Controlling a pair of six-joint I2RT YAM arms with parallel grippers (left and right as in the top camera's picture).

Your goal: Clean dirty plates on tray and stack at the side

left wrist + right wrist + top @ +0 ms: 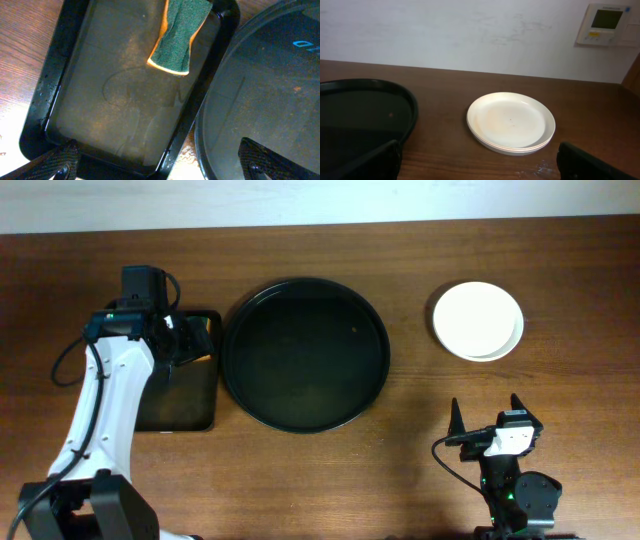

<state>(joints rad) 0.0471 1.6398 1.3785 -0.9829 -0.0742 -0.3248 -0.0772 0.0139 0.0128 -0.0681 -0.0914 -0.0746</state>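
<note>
Carbon-black left fingers sit in the bottom corners of the left wrist view. They are spread wide with nothing between them, and they hang above the near end of the rectangular black tray. A green sponge with an orange edge lies at the far end of that tray's wet-looking floor. The large round black tray is just beside it, with a sliver of wood showing between the two rims. From overhead, the white left arm reaches over the rectangular tray, and the round tray lies mid-surface to its right. The white plates lie off the round tray, stacked on the brown wood surface to its right and clear of its rim, with a lower plate peeking out slightly at one side. The right wrist view shows the stack with at least two rims visible; the exact count is hard to tell. The top plate looks plain and pale. The right fingers are also spread apart and hold nothing. Overhead, they point toward the plates from the near edge, well short of them.
</note>
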